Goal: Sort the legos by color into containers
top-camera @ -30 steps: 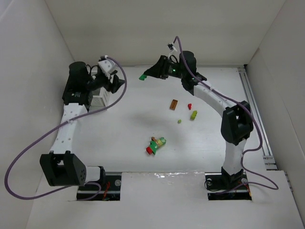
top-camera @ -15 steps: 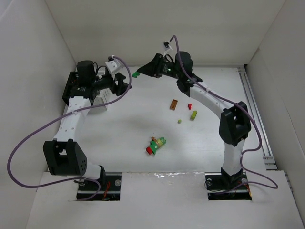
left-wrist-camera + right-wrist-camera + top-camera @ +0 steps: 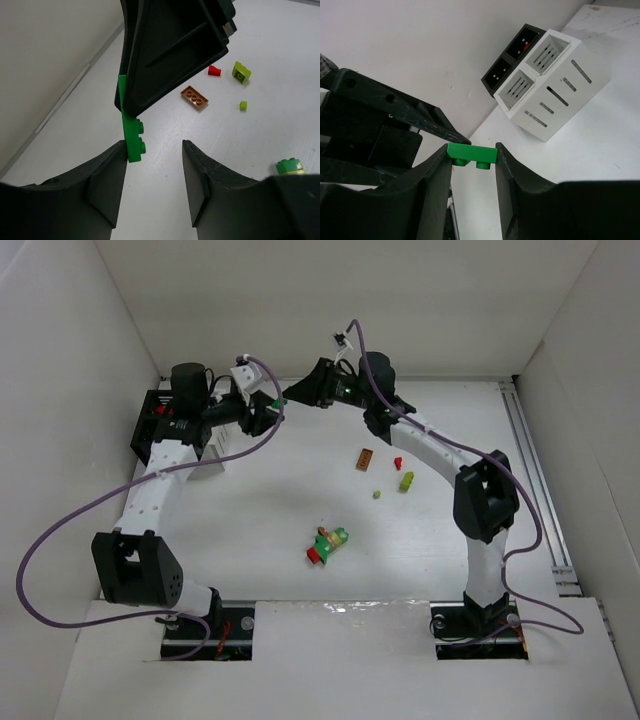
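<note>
Top external view shows both arms meeting above the far left part of the white counter (image 3: 250, 510), close to its far edge. The right claw (image 3: 473, 149) is closed on a flat green plastic brick (image 3: 471, 154), pinched between both fingers and raised off the counter. The left claw (image 3: 154, 147) faces it with its fingers spread apart, gripping nothing. In the left wrist view the brick's lower end hangs just beside the tip of one finger (image 3: 107, 185); whether they touch cannot be told.

The white slatted square bin (image 3: 560, 100) and the black slatted square bin (image 3: 507, 65), joined side by side, stand in the far left corner of the counter. A spot of red shows inside the black one.

Right of the counter's middle lie an orange-brown flat brick (image 3: 366, 459), a small red piece (image 3: 398, 462), a yellow-green brick (image 3: 406, 481) and a tiny yellow-green piece (image 3: 377, 494), each apart from the others. A cluster of red, green and yellow-green bricks (image 3: 327, 544) lies nearer the near edge.
</note>
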Controlling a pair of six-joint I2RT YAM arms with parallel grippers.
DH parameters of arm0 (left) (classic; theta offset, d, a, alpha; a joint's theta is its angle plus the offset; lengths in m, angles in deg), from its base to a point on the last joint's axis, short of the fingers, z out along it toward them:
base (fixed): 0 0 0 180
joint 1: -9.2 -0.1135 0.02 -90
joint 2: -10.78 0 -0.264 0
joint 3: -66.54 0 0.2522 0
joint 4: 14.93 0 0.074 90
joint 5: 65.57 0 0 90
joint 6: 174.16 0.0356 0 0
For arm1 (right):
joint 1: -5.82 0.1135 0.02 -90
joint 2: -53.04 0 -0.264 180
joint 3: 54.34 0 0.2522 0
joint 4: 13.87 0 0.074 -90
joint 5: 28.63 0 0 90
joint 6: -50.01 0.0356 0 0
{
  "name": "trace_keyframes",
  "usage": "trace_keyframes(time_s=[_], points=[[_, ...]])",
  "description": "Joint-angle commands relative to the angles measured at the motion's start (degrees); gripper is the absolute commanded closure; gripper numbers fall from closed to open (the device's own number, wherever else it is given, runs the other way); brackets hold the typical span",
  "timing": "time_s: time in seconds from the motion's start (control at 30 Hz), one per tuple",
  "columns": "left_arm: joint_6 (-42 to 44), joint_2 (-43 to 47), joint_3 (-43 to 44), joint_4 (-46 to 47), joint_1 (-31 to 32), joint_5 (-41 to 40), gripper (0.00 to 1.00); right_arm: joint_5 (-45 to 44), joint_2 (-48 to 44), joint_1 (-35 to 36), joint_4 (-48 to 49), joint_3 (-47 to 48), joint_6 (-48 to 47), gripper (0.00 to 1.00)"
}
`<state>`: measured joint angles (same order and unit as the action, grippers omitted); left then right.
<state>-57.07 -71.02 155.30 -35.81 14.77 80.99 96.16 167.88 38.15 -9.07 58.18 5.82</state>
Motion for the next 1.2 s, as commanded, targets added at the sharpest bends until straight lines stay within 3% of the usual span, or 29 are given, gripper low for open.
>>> trace_keyframes(time_s=[0.0, 0.13, 0.3, 0.47, 0.63, 0.73, 0.8, 0.83, 0.93, 0.97, 1.17], points=[[0.15, 2.26, 2.43, 3.15, 1.73, -0.22, 0.57, -0.86, 0.29, 0.71, 3.84, 3.45, -0.89, 1.0], [0.15, 2.26, 2.43, 3.16, 2.79, -1.54, 0.65, -0.86, 0.82, 1.24, 3.84, 4.07, -0.89, 1.0], [-0.46, 1.74, 1.9, 3.68, 3.49, -6.26, 0.85, 0.81, 0.82, 1.24, 3.84, 4.6, -1.94, 1.0], [-1.6, 1.73, 0.85, 5.62, 3.49, -8.48, 0.97, 2.74, 0.2, 1.76, 3.84, 4.07, -2.56, 1.0], [-2.13, 1.2, 0.85, 5.62, 3.49, -9.18, 1.0, 3.27, -0.33, 1.76, 3.84, 2.93, -3.61, 0.99], [-2.13, 3.04, -0.38, 5.62, 3.49, -9.71, 1.0, 2.75, -1.46, 1.76, 3.84, 2.4, -3.61, 0.63], [-2.13, 4.36, -1.17, 4.13, 3.49, -9.71, 1.0, 1.96, -2.08, 1.07, 3.84, 1.7, -3.61, 0.46], [-2.13, 5.06, -2.48, 3.43, 2.88, -10.32, 1.0, 1.95, -2.69, 0.37, 3.84, 1.09, -3.61, 0.25], [-1.26, 8.05, -4.16, 0.62, 0.33, -10.85, 1.0, 2.48, -3.49, -1.57, 3.84, 0.47, -3.61, 0.18], [-0.21, 9.54, -4.86, -0.61, -0.72, -11.63, 1.0, 2.48, -4.97, -1.58, 3.84, 0.47, -3.61, 0.11], [0.77, 14.73, -6.18, -7.55, -12.58, -17.6, 1.0, 3.71, -7.36, -6.67, 3.84, -1.54, -3.61, 0.08]])
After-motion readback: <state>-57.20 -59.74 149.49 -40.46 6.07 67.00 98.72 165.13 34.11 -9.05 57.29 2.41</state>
